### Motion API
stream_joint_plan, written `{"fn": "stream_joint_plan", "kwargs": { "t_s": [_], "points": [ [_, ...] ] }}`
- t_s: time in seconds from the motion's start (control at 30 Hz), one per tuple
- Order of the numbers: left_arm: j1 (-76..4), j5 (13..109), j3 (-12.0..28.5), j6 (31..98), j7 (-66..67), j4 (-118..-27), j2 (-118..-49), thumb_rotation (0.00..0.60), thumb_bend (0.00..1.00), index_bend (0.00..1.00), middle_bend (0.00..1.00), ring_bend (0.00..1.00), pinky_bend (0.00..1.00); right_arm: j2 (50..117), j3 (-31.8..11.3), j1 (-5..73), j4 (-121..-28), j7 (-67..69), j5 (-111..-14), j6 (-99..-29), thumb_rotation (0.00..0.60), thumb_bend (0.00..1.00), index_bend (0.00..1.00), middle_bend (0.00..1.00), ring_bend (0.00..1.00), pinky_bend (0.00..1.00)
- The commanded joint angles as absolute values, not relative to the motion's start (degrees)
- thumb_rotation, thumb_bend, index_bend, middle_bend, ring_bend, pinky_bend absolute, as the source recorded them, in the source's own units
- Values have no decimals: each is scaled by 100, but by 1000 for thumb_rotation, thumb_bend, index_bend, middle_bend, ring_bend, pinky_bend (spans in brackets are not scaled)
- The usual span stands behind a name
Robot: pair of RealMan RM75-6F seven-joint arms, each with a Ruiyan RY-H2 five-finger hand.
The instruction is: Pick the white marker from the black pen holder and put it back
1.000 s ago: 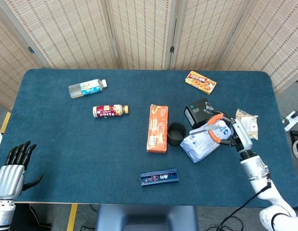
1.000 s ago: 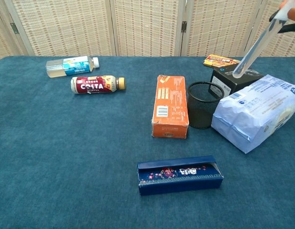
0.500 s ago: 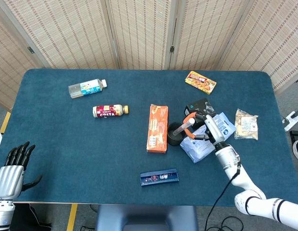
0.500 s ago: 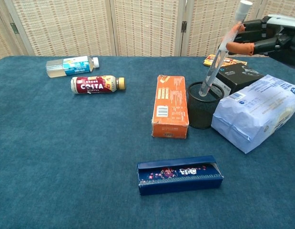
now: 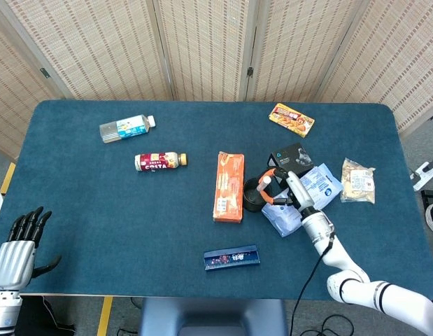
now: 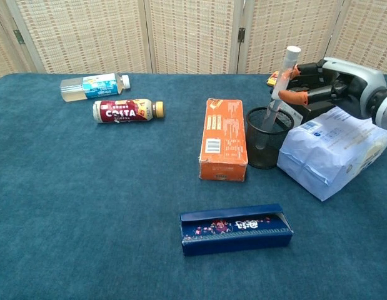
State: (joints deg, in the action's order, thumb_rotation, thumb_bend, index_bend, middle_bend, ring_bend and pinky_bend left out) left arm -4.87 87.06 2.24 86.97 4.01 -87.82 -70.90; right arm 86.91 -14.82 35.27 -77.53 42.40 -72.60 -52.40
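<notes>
Left hand [image 5: 17, 241] at table [image 5: 97, 203] edge, fingers spread, holding nothing. Orange box [image 6: 224, 139] beside black pen holder [image 6: 264, 146]. White marker [image 6: 278, 89] tilted, lower end inside holder, pinched by right hand [image 6: 324, 78] fingers.

Our right hand [image 6: 327, 84] reaches in from the right, orange-tipped fingers [image 6: 296, 97] pinching the white marker [image 6: 277, 94] near its top. Left hand [image 5: 19, 245] sits low at the table's near-left corner — fingers apart, holding nothing.
</notes>
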Motion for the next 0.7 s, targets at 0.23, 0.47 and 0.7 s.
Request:
{"fn": "stream_joint_plan", "kwargs": {
  "t_s": [0.23,0.47,0.7],
  "points": [
    [-486,8710,215,8689,384,-8764,-7109,600,237,101,60,64,100,8342,-1315,3484,-7834,4340,-7778,-5349,600,398,28,151,5,79],
    [-498,8717,240,8708,362,-8751,-7091,600,238,101,60,64,100,7586,-1115,2978,-8235,3136,-8380,-6522,600,398,0,93,0,67],
    [-541,8740,256,8681,391,-8768,-7112,600,237,101,60,64,100,6551,-866,2120,-9300,915,-8010,-7373,600,398,0,102,0,67]
  ]
}}
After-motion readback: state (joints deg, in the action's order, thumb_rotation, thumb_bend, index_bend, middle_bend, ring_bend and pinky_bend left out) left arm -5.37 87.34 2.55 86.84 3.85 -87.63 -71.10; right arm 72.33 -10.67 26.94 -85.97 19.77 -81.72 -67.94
